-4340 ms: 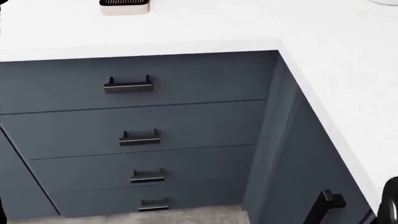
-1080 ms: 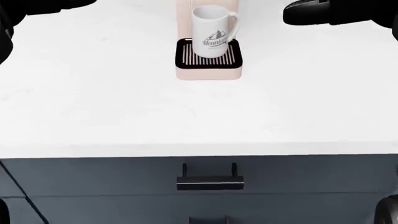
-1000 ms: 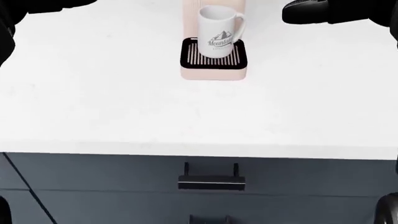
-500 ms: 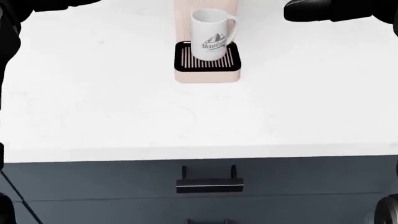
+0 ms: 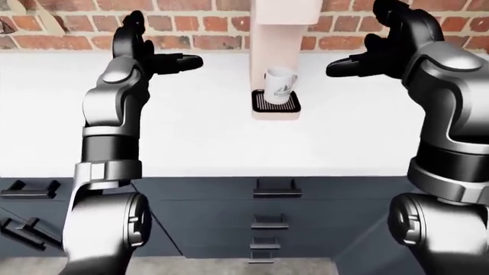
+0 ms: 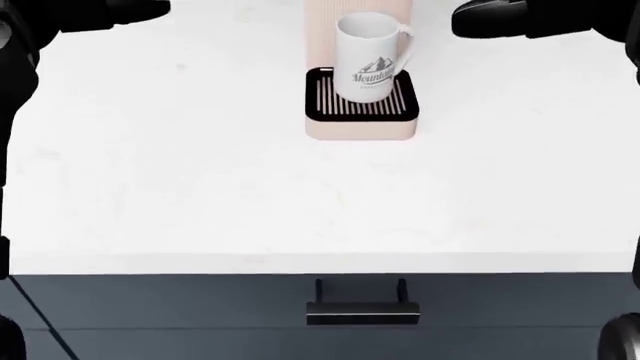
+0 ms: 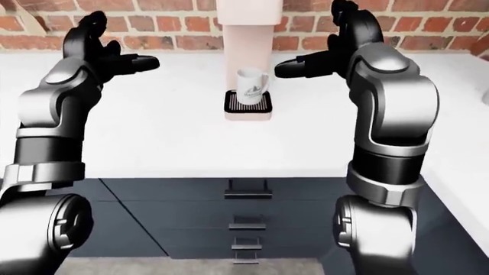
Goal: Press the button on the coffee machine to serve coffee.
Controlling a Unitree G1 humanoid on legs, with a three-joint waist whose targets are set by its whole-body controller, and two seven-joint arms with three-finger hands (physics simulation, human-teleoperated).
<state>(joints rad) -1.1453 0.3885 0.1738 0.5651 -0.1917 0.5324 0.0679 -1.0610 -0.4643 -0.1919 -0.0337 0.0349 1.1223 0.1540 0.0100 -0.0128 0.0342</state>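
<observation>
A pale pink coffee machine (image 5: 277,34) stands on the white counter against the brick wall. A white mug (image 6: 373,57) with a mountain print sits on its black drip grille (image 6: 361,105). The machine's button does not show in any view. My left hand (image 5: 153,48) is raised and open, to the left of the machine. My right hand (image 5: 374,48) is raised and open, to the right of the machine. Neither hand touches the machine or the mug.
The white counter (image 6: 200,187) runs across the views. Dark blue drawers with black handles (image 6: 360,311) sit below its edge. A red brick wall (image 5: 191,23) rises behind the counter.
The camera has shifted: the machine and mug now sit a little lower and further right in the head view. Both hands stay raised and open.
</observation>
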